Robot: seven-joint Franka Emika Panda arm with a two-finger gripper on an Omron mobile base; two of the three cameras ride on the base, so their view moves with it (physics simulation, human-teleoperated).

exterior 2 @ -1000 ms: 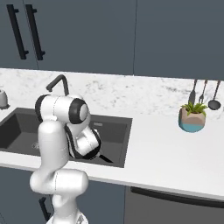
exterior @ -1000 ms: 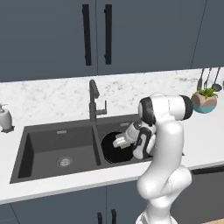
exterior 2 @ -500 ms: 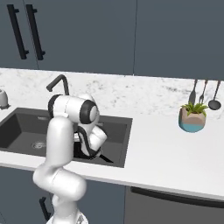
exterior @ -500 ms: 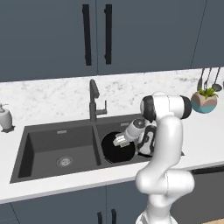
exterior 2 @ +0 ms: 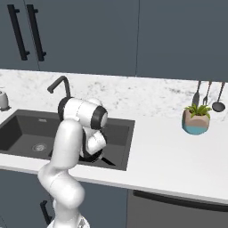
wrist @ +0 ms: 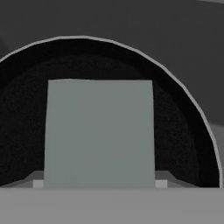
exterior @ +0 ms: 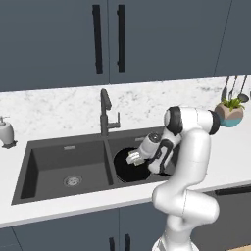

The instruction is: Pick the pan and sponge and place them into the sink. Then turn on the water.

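Observation:
The black pan point(exterior: 123, 172) lies in the right basin of the dark sink point(exterior: 49, 162). My gripper point(exterior: 133, 157) hangs just above the pan, shut on the sponge point(exterior: 131, 156), whose pale yellow side shows at the fingertips. In the hand view the sponge point(wrist: 99, 131) appears as a grey-blue rectangle held between the two fingertips, with the pan's point(wrist: 183, 144) round rim curving behind it. In the right base view the arm hides the hand, and the pan's point(exterior 2: 106, 160) handle shows at the basin's front edge. No water runs from the dark gooseneck faucet point(exterior: 104, 110).
A white soap dispenser point(exterior: 7, 132) stands on the counter left of the sink. A potted plant point(exterior 2: 196, 122) and hanging utensils point(exterior 2: 207, 95) are at the back right. The left basin point(exterior 2: 26, 129) has only its drain.
The hand with the sponge has stayed in about the same place over the pan, but the arm's elbow has swung. The pan has stayed in place.

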